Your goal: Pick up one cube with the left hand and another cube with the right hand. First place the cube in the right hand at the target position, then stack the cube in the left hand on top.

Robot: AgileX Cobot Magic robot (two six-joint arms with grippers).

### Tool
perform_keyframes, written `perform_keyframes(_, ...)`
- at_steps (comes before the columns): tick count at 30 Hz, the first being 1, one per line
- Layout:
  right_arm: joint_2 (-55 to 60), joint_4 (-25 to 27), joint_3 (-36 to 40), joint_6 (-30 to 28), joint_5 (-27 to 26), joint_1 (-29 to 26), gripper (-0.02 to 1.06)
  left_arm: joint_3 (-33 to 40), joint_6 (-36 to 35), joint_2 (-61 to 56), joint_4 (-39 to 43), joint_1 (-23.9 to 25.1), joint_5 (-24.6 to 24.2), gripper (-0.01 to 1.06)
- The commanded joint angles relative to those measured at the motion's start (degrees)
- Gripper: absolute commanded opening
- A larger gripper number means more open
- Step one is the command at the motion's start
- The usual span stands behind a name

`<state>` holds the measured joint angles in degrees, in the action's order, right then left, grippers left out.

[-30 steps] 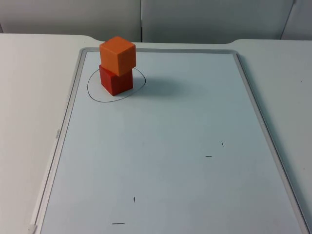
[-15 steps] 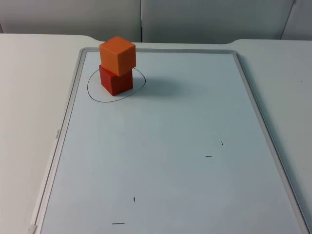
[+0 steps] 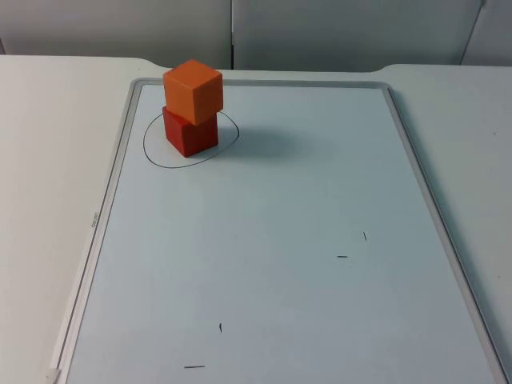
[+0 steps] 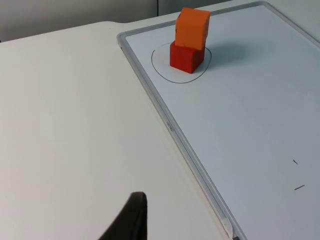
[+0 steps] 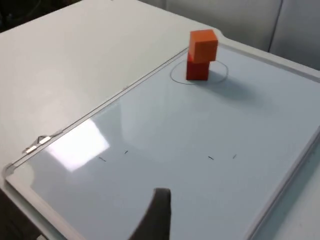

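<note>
Two grippers pulled well back from the stack — left gripper (image 4: 131,220) and right gripper (image 5: 157,215) each cut off to one dark fingertip, jaw state impossible to tell. Far ahead: orange cube (image 3: 193,90) squarely on red cube (image 3: 190,132), inside drawn circle (image 3: 152,152) — stacking apparently done.

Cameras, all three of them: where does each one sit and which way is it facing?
Top view: fixed above the table, looking down and forward at the whiteboard, with the orange cube stacked on the red cube inside the drawn circle.
Left wrist view: on the left arm, over the white table beside the whiteboard; one black fingertip shows.
Right wrist view: on the right arm, over the whiteboard's other end; a fingertip shows.
All three share the stacked cubes.
</note>
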<state>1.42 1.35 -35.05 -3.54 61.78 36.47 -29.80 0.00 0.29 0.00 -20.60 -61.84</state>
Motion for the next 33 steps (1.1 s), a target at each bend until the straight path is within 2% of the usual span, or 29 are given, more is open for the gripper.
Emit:
perform_keyframes(1, -1.42, -1.78, 0.18, 1.95, 1.32, 0.07, 0.82, 0.38, -0.49, -0.29, -0.31, -0.29, 0.08, 1.05)
perform_keyframes(8, -1.42, -1.96, 3.99, 2.05, 2.44, 0.39, 0.82, 0.38, -0.35, -0.29, -0.43, -0.29, 0.08, 1.05)
perform_keyframes(9, -1.42, -2.04, 5.76, 2.79, 0.07, 0.39, 0.82, 0.38, -0.35, -0.29, -0.43, -0.29, 0.08, 1.05)
perform_keyframes(24, -1.42, -2.89, 5.93, 3.54, 0.05, 0.66, 0.82, 0.38, -0.35, -0.29, -0.43, -0.29, 0.08, 1.05)
perform_keyframes(26, -1.42, -2.89, 5.93, 3.54, 0.05, 0.66, 0.87, 0.38, -0.35, -0.29, -0.43, -0.29, 0.08, 1.05)
perform_keyframes(27, -1.42, -2.97, 5.93, 3.54, 0.05, 0.66, 0.97, 0.38, -0.35, -0.29, -0.43, -0.29, 0.08, 1.05)
perform_keyframes(28, -1.42, -2.97, 5.93, 3.54, 0.05, 0.66, 1.01, 0.38, -0.35, -0.29, -0.43, -0.29, 0.08, 1.05)
perform_keyframes(30, -1.42, -2.97, 5.93, 3.54, 0.05, 0.66, 1.05, 0.38, -0.35, -0.29, -0.43, -0.29, 0.08, 1.05)
perform_keyframes(33, -1.42, -2.97, 5.93, 3.54, 0.05, 0.66, 1.05, 0.38, -0.35, -0.29, -0.43, -0.29, 0.08, 1.05)
